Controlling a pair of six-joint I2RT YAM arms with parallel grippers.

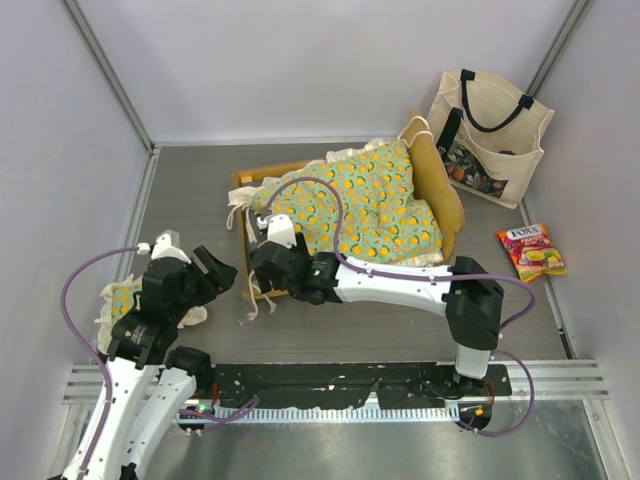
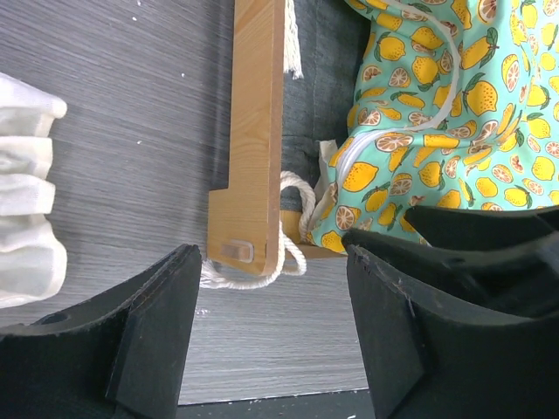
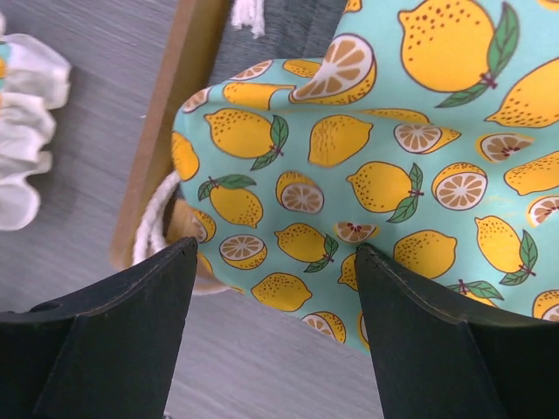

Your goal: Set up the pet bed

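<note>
The pet bed's light-wood frame [image 1: 268, 173] lies mid-table with its curved headboard [image 1: 447, 200] to the right. The green lemon-print mattress cushion [image 1: 375, 205] lies on it, bunched and overhanging the near corner. White rope ties [image 1: 252, 300] trail off that corner. My right gripper [image 1: 257, 266] is open and empty at the corner, over the cushion's edge [image 3: 393, 131] and the frame rail [image 3: 175, 113]. My left gripper [image 1: 222, 272] is open and empty just left of it, facing the rail's end [image 2: 253, 175] and a looped tie [image 2: 293, 249].
The small ruffled pillow [image 1: 118, 300] lies on the table under my left arm; its ruffle shows in the left wrist view [image 2: 26, 201]. A cream tote bag [image 1: 490, 130] leans at the back right. A candy bag [image 1: 532, 250] lies right of the bed.
</note>
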